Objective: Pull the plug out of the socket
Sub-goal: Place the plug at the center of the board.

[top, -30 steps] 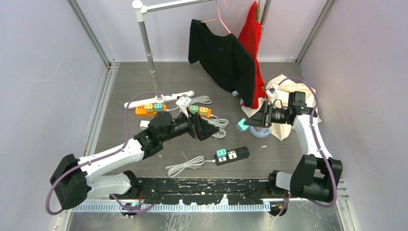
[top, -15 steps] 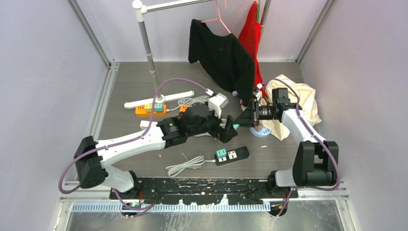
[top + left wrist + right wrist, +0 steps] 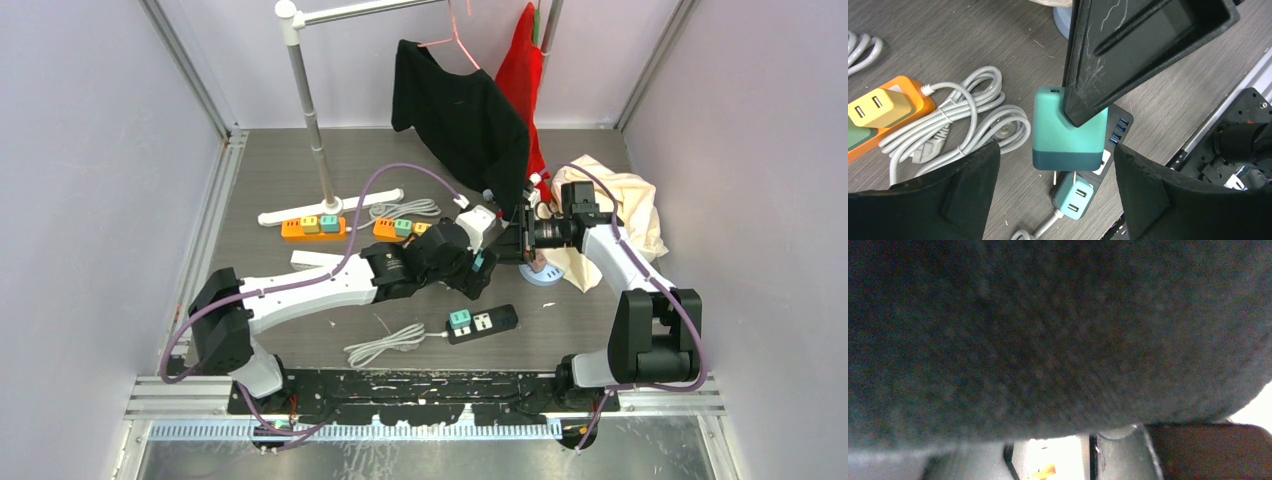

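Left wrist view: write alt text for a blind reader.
A teal plug hangs in mid-air, prongs down, held by the right arm's black fingers, between the left arm's open fingers. Below lie a black power strip with a smaller teal plug in it, coiled grey cords and an orange power strip.

- charger plug [image 3: 1060, 137]: light teal over dark teal
- power strip [image 3: 918, 100]: orange, with yellow plug [image 3: 878, 107]
- cable [image 3: 973, 125]: pale grey
- tabletop [image 3: 973, 35]: grey woodgrain
- hanging garment [image 3: 460, 115]: black
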{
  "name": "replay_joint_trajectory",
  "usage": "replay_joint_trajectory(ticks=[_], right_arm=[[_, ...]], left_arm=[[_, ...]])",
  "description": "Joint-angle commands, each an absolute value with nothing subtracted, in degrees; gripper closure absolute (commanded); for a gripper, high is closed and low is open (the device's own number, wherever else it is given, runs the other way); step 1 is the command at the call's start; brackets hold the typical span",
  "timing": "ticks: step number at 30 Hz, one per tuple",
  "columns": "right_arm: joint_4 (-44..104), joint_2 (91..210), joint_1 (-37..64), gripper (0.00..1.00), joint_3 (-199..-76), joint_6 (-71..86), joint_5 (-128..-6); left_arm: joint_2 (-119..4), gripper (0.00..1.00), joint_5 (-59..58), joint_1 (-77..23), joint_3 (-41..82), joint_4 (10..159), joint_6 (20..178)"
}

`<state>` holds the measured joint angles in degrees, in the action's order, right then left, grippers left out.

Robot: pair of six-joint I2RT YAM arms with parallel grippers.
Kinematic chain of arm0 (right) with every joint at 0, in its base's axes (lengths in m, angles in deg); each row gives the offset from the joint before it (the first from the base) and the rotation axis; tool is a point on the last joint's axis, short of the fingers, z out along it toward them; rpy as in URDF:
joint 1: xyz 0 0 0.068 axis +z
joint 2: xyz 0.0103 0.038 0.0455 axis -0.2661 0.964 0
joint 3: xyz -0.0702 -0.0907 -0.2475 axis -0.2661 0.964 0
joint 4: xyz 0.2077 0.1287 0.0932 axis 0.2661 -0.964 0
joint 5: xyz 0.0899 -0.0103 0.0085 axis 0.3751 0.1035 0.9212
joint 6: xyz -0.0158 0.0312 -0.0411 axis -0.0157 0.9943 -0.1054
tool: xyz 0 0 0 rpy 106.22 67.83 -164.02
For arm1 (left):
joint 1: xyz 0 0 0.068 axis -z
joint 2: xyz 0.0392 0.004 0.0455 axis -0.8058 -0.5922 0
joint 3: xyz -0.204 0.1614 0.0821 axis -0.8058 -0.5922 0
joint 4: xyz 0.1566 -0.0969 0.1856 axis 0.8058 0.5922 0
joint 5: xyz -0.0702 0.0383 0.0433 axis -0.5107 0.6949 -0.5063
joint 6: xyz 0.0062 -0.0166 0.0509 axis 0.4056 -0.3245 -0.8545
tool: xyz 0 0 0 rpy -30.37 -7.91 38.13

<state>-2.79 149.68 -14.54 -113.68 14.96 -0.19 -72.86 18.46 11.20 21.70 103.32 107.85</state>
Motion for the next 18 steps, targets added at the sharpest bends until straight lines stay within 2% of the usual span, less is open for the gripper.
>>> replay_joint_trajectory(ticks=[1, 7, 9, 10, 11, 12, 13, 14, 18], right_arm=[[-1.3, 149.6, -14.0, 0.81, -115.8, 15.9, 2.0], [-1.3, 149.6, -13.6, 0.8, -115.6, 15.7, 1.8], [-1.3, 149.6, -13.6, 0.8, -115.6, 15.5, 1.6], [-1.3, 149.6, -13.6, 0.8, -115.6, 15.5, 1.6], [-1.4, 149.6, -13.5, 0.79, -115.6, 15.2, 1.6], [-1.5, 149.5, -13.5, 0.73, -115.7, 15.1, 1.6], [-2.0, 149.4, -13.5, 0.63, -115.7, 14.2, 1.5], [-3.1, 149.2, -13.5, 0.54, -116.0, 12.6, 1.3], [-13.4, 148.7, -13.5, 0.21, -118.9, -0.2, -3.2]], left_arm=[[-73.8, 0.2, 21.3, 11.2, 25.3, 102.1, 106.8], [-75.3, 0.39, 22.1, 11.2, 27.0, 102.3, 107.6], [-75.5, 0.55, 21.6, 11.2, 27.1, 101.9, 107.8], [-75.6, 0.68, 21.4, 11.2, 27.2, 101.8, 107.9], [-75.7, 0.77, 21.1, 11.2, 27.2, 101.8, 107.9], [-75.7, 0.86, 21.1, 11.2, 27.3, 102.2, 107.9], [-75.6, 0.95, 21.2, 11.2, 27.2, 102.4, 108.0], [-75.2, 1.0, 21.6, 11.2, 26.8, 102.8, 108.3], [-70.2, 1.0, 24.4, 11.0, 19.9, 100.7, 111.0]])
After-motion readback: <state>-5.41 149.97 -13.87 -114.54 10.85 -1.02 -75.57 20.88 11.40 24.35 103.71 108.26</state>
